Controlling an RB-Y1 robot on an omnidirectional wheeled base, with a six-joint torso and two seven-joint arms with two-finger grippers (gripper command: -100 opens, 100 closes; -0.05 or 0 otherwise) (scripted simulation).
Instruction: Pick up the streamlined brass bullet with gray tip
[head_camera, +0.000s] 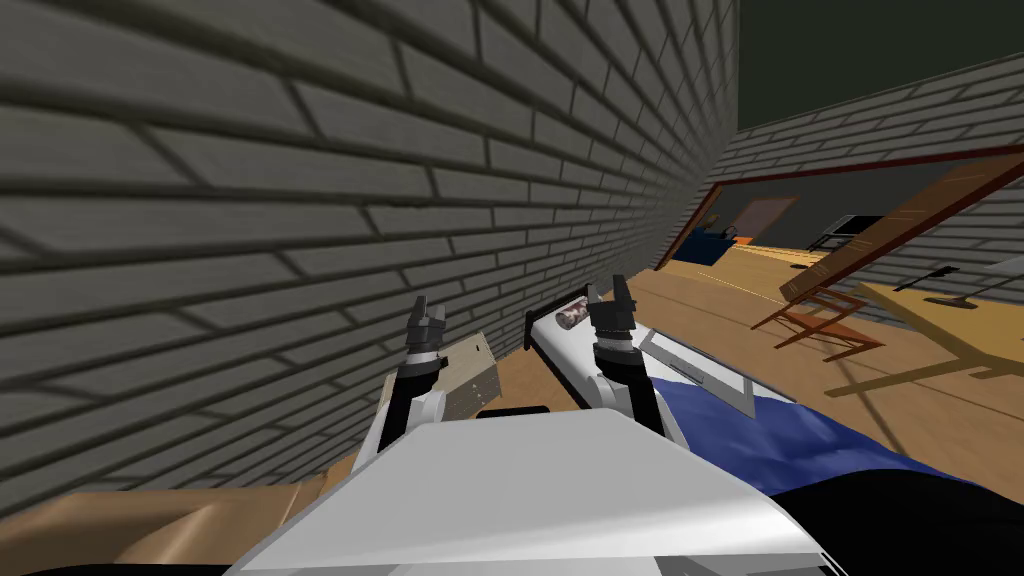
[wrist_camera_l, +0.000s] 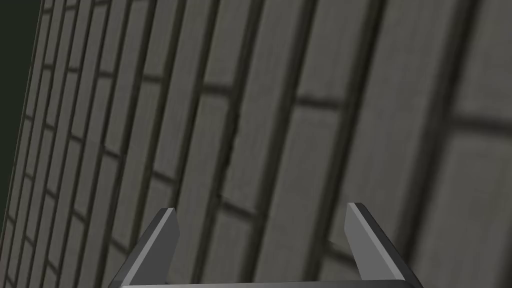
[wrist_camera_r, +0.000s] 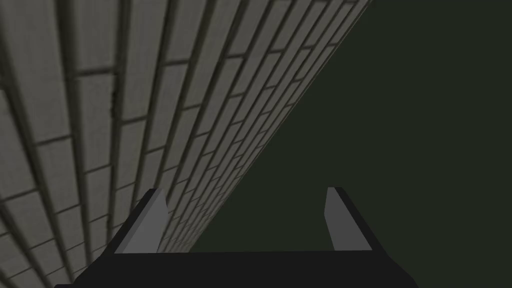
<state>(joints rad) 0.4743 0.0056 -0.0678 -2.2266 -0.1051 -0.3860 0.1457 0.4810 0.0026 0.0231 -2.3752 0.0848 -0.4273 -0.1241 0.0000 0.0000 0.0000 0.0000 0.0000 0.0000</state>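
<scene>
Both my arms are raised in front of me, close to a grey brick wall (head_camera: 250, 230). My left gripper (head_camera: 425, 318) stands open above a light wooden cabinet (head_camera: 470, 375), and its wrist view shows the fingers (wrist_camera_l: 160, 240) spread with nothing between them. My right gripper (head_camera: 612, 298) is open too, over the head end of a bed, fingers (wrist_camera_r: 147, 222) apart and empty. A small pale, mottled roll (head_camera: 573, 316) lies just beside the right gripper on the bed's head end.
The white-framed bed (head_camera: 700, 375) with a blue cover (head_camera: 800, 440) runs to my right. Beyond it, on the wooden floor, stand a wooden chair (head_camera: 820, 322) and a yellow table (head_camera: 950, 325). A doorway (head_camera: 760, 225) opens at the far end of the wall.
</scene>
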